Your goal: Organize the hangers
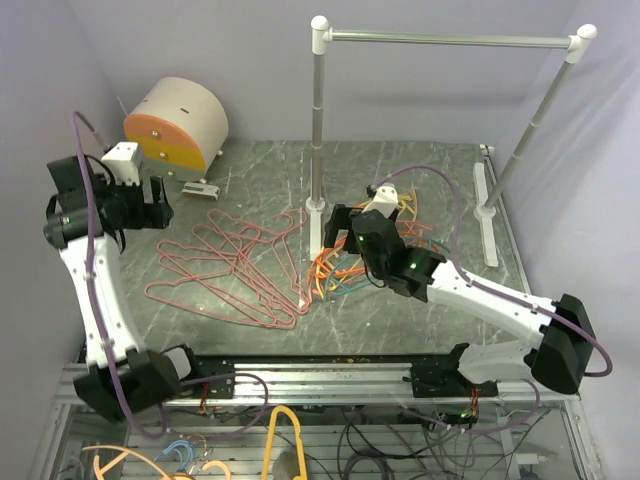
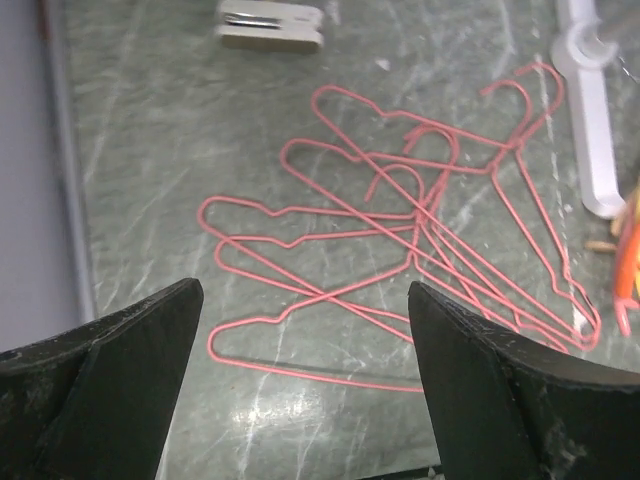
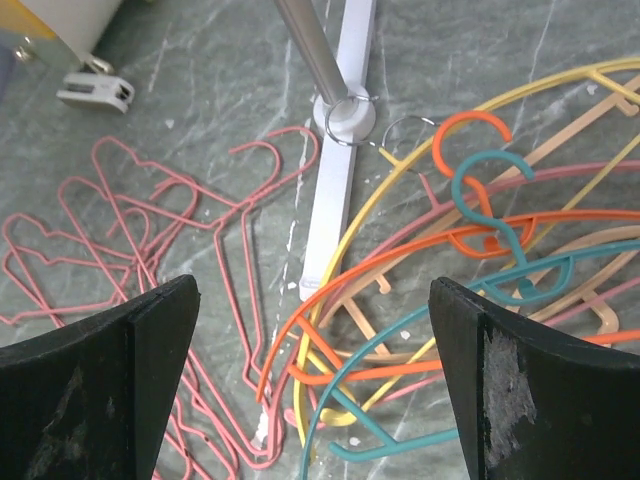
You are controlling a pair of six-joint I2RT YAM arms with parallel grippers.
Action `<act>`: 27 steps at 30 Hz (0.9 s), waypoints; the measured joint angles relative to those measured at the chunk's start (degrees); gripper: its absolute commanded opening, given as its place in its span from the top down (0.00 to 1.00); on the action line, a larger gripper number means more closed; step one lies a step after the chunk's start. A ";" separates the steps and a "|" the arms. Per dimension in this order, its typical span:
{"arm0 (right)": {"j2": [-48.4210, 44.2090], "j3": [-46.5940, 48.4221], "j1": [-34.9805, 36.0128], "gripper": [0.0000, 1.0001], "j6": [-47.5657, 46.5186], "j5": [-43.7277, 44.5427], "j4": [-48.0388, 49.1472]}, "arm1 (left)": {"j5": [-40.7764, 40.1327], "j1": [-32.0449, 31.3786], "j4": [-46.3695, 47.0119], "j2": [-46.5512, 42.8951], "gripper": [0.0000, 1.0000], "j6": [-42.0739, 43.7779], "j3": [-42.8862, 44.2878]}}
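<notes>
Table is a grey-green marble-look slab. A messy sprawl of pink wire hangers lies flat left of centre. Just right of that, a tangled heap of plastic hangers in orange, teal, yellow and peach sits against the rack's white foot bar. A second white foot bar sits at the right edge. Upper left there's a round beige-and-orange drum, with a small white bracket beside it.
</notes>
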 measured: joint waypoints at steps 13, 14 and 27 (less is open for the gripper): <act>-0.79 -1.44 -2.54 0.13 3.58 -3.82 -10.69 | 8.37 -24.70 -4.35 15.10 0.05 3.82 4.63; -1.84 -2.47 -2.64 0.14 4.55 -4.31 -11.50 | 8.37 -24.94 -4.20 16.33 0.05 3.82 4.70; 2.71 -3.93 -3.63 0.28 14.34 -5.90 -18.60 | 9.60 -28.26 -2.25 11.56 0.05 3.04 1.95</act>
